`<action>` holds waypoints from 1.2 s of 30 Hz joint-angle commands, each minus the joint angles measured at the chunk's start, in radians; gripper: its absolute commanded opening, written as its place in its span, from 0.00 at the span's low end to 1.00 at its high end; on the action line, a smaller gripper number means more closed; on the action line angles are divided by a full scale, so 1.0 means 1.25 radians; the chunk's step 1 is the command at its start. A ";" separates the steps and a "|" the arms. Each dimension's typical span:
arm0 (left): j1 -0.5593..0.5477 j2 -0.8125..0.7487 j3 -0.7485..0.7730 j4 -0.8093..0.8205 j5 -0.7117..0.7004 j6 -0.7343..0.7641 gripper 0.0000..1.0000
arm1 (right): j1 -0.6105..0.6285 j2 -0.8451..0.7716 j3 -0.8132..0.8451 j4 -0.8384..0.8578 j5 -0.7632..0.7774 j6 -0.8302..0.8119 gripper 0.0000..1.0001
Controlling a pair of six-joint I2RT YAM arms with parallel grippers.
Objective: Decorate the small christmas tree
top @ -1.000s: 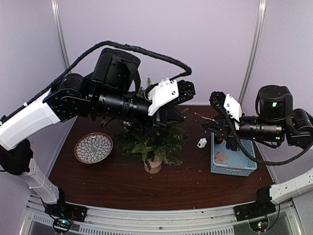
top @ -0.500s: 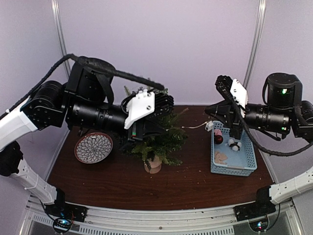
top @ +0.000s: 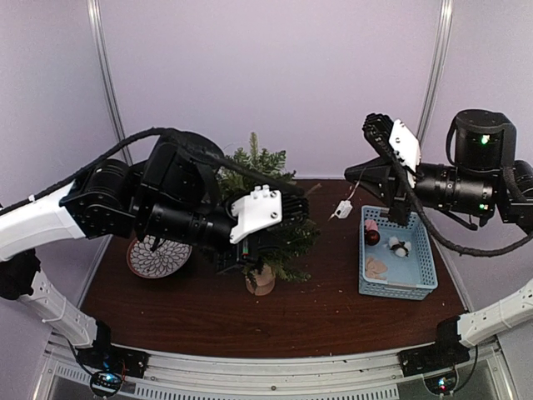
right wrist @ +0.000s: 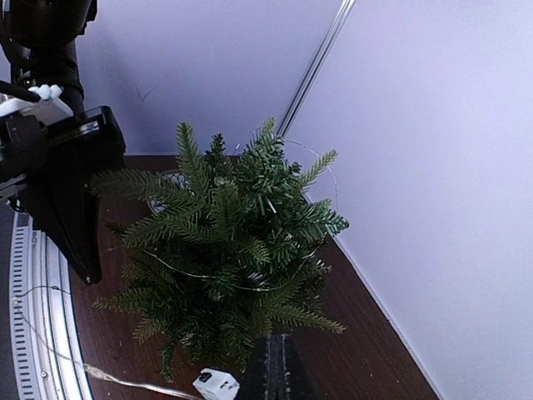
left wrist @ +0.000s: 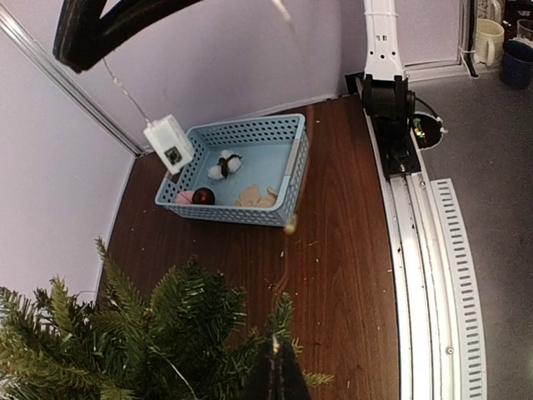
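From above, the bushy green small christmas tree (top: 260, 167) on its pale wooden stump stood between the two arms. The left gripper (top: 248, 257) was pushed against its near branches, fingers pressed together. The right gripper (top: 350, 175), likewise closed, hung well clear of the tree, with a small white plastic battery box (top: 341, 209) dangling just under its fingers. A round patterned plate (top: 162, 257) lay partly under the left arm.

In the left wrist view, a thin wire light string (left wrist: 127, 90) ran from the right fingers down to the box. The left tips seemed to pinch another stretch of it, directly over the tree. Far ahead of them sat a pale blue plastic basket (left wrist: 241, 215) holding a dark red ball (left wrist: 203, 196) and other ornaments, none yet hung.

In the right wrist view, wire loops already crossed the branches ahead of the closed tips. The winding looked partly done, and the left arm crowded the tree's side.
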 commanded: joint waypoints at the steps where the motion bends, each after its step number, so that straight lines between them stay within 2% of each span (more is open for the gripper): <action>1: -0.002 -0.067 -0.057 0.078 -0.026 -0.062 0.00 | -0.003 0.008 0.046 -0.011 0.010 -0.026 0.00; 7: -0.001 -0.168 -0.176 0.176 -0.133 -0.124 0.00 | -0.004 0.051 0.109 -0.017 0.027 -0.074 0.00; 11: -0.001 -0.182 -0.206 0.188 -0.212 -0.130 0.00 | -0.003 0.105 0.160 -0.013 0.014 -0.128 0.00; 22: -0.001 -0.278 -0.332 0.312 -0.322 -0.180 0.00 | -0.004 0.252 0.335 0.000 -0.009 -0.212 0.00; 23: -0.001 -0.280 -0.329 0.306 -0.317 -0.181 0.02 | -0.002 0.259 0.342 -0.001 -0.011 -0.223 0.00; 25: -0.001 -0.280 -0.309 0.275 -0.289 -0.178 0.20 | -0.002 0.266 0.347 0.004 -0.014 -0.237 0.00; 26: -0.001 -0.277 -0.296 0.257 -0.276 -0.178 0.25 | -0.002 0.270 0.349 0.005 -0.017 -0.241 0.00; 29: -0.001 -0.273 -0.255 0.212 -0.235 -0.171 0.33 | -0.002 0.281 0.364 0.002 -0.024 -0.246 0.00; 36: -0.001 -0.263 -0.156 0.122 -0.181 -0.147 0.46 | 0.002 0.300 0.396 -0.001 -0.061 -0.255 0.00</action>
